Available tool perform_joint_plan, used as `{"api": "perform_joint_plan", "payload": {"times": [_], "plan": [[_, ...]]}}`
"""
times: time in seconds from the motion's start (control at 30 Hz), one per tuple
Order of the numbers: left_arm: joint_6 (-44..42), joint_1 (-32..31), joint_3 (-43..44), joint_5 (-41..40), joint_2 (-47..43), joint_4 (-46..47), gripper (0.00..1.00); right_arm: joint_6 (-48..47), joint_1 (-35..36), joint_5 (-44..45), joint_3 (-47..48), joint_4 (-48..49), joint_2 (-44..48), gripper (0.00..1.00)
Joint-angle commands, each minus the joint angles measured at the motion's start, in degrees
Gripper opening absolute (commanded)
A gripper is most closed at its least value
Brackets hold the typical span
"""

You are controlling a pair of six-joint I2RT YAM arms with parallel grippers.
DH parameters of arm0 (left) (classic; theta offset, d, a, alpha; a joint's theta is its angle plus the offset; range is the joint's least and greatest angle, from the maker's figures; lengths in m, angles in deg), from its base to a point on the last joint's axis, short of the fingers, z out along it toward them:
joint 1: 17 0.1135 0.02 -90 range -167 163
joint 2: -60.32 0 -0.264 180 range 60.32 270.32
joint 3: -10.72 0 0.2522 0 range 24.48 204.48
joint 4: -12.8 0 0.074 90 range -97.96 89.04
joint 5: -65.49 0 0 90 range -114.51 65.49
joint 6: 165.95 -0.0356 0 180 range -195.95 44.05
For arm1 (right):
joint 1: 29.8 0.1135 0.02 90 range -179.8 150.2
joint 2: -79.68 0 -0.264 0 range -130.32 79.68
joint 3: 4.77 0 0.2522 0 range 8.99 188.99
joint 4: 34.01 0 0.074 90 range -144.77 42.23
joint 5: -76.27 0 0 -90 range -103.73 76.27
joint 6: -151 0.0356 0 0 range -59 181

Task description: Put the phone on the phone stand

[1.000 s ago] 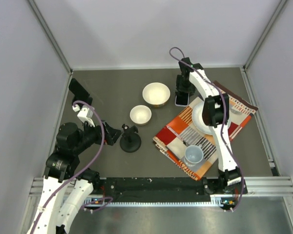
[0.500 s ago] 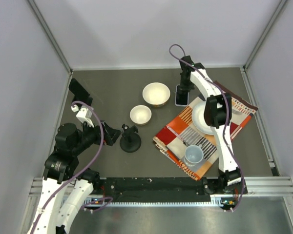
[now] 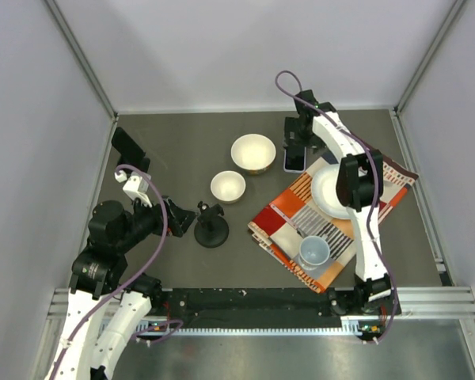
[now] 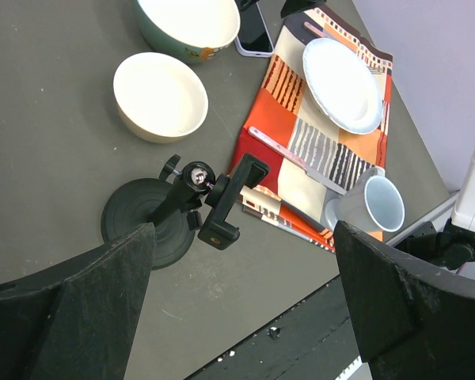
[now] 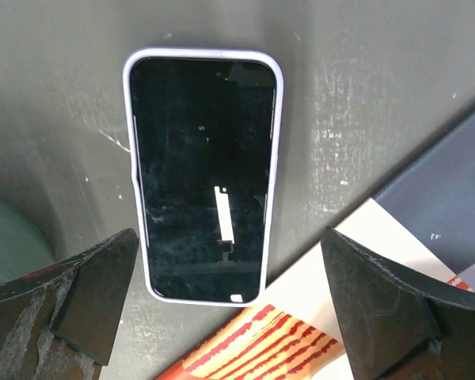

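Right tool [image 3: 297, 136] has shifted back a bit since a second ago, I see the phone [image 5: 202, 174] flat, screen up on the table [image 3: 174, 150], between bowl [image 3: 252, 153] and cloth [image 3: 332, 226], fingers apart, gripping nothing, left tool [image 3: 182, 219] apart too, near the stand [image 4: 194, 198]

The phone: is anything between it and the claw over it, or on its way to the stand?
Nothing visible lies between the open right gripper and the phone. Toward the stand, a small bowl and the cloth flank the straight line along the table; a lifted phone should probably clear both.
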Motion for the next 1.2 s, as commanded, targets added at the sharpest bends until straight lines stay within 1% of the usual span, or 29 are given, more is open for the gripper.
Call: {"api": "perform_joint_plan", "payload": {"times": [0.0,0.1,0.17,0.27,0.5,0.77,0.87,1.17], "plan": [[-0.3,0.1,0.2,0.6,0.2,2.7,0.98,0.7,0.1,2.1,-1.8,1.2,4.1,0.99],[-0.4,0.1,0.1,1.0,0.4,2.8,0.98,2.7,0.1,3.1,0.5,-1.4,1.1,0.99],[-0.7,0.1,0.3,0.9,0.4,2.6,0.98,3.8,0.3,3.5,4.0,-4.1,-1.7,0.99],[-1.0,0.1,0.6,0.7,0.4,2.3,0.98,3.9,0.6,2.7,7.1,-5.5,-3.8,0.99],[-1.0,0.1,0.1,0.8,0.2,2.2,0.98,3.9,0.9,1.9,8.4,-5.3,-4.6,0.99],[-1.0,0.1,0.2,1.0,0.4,2.5,0.98,3.1,1.3,-1.6,8.5,-4.5,-5.4,0.99],[-1.0,0.1,0.3,1.0,0.3,2.3,0.98,3.1,1.6,-1.6,8.3,-4.0,-5.8,0.99],[-1.1,0.1,0.1,0.9,0.0,2.1,0.99,3.1,1.9,-5.7,7.0,-2.1,-6.0,0.99]]}}
